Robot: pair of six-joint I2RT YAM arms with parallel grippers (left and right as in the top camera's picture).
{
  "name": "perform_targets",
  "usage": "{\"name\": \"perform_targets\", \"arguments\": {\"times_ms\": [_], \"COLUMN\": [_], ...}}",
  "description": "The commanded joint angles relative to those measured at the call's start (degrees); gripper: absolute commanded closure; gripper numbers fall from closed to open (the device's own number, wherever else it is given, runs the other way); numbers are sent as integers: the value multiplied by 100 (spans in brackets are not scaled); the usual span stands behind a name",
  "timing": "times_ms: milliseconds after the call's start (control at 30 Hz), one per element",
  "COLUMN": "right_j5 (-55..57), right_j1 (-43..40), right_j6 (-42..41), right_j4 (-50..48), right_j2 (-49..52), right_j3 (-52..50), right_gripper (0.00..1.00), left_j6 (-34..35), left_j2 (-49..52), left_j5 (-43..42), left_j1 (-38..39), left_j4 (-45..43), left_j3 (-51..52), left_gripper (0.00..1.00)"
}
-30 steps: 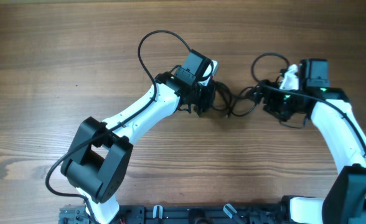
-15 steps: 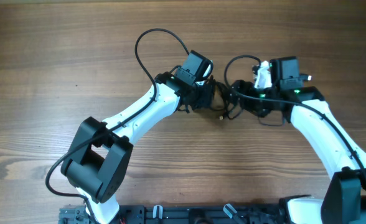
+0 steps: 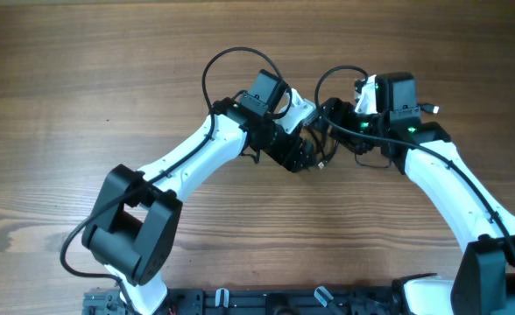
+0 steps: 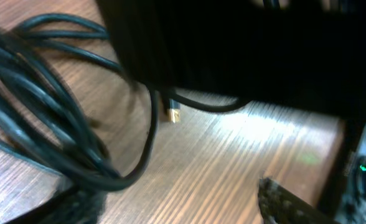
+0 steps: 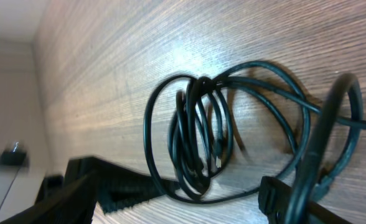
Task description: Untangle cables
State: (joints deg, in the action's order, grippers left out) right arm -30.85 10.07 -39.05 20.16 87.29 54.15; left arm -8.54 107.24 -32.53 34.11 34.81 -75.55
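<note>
Thin black cables (image 5: pixel 198 143) coiled on a light brown wood-grain table (image 5: pixel 139 56).
Loops overlap; the right gripper (image 5: pixel 180 202) has its dark fingers (image 5: pixel 77 186) wide apart, flanking the coil's lower edge.

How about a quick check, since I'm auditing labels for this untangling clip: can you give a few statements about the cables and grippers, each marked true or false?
1. The thin black cables lie as a looped bundle on the wooden table. True.
2. The right gripper is shut on the bundle. False: its jaws stand open, and the loops lie on the table ahead of them.
3. The two grippers are at opposite ends of the table. False: in the overhead view they are close together, either side of the bundle.
4. A small gold-tipped plug end shows in the left wrist view. True.
5. The left gripper is open. True.
</note>
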Motion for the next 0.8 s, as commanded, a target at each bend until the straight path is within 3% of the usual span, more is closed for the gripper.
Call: {"name": "perform_targets", "arguments": {"times_ms": [0, 100, 300, 533, 600, 767], "right_j5": [-597, -1045, -579, -977, -949, -798], "right_j1": [85, 85, 85, 79, 57, -175], "right_j6": [-317, -568, -1266, -1198, -1250, -1353], "right_j4": [-415, -824, -1019, -1593, -1786, -1523], "right_j2": [356, 560, 874, 804, 654, 229], "right_j3": [59, 59, 59, 59, 59, 59], "right_gripper": [15, 15, 9, 7, 2, 0], "left_j6": [-476, -444, -153, 507, 610, 614], "left_j2": [-168, -151, -151, -151, -160, -240], "left_j5": [-649, -396, -188, -192, -199, -238], "left_j1": [164, 149, -125, -538, -621, -664], "left_j4": [-26, -20, 59, 59, 57, 15], "left_j3": [31, 33, 35, 35, 33, 33], "left_gripper": [18, 17, 16, 13, 12, 0]}}
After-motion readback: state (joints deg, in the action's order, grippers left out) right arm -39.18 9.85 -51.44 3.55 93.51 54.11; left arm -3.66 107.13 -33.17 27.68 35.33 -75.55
